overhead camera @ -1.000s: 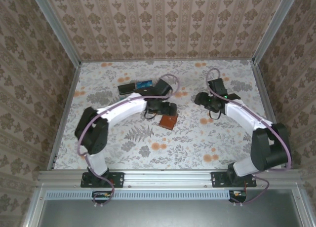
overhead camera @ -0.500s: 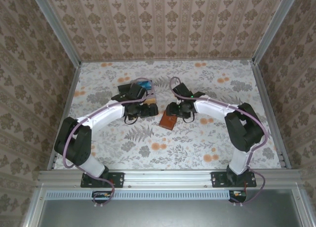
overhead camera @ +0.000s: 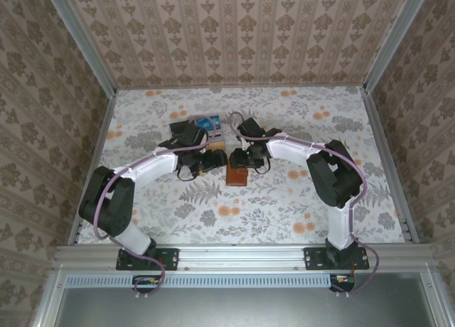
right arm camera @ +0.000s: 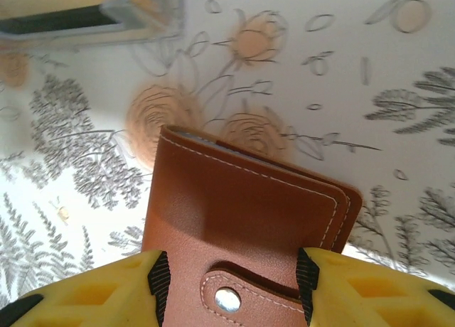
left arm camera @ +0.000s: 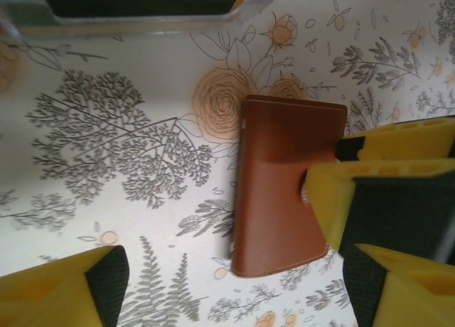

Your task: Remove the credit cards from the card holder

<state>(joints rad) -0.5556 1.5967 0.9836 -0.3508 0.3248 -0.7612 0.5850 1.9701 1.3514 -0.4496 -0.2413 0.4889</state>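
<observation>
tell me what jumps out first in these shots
The brown card holder lies folded shut on the flowered table, both arms bent in toward it. The right gripper straddles its snap end with jaws partly open, and the open left gripper hovers close on its other side.

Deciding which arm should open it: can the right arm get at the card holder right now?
Probably yes. The fingers of the right gripper sit on either side of the closed card holder, at its snap end, with nothing between them and the leather. Whether they press on it is unclear.
</observation>
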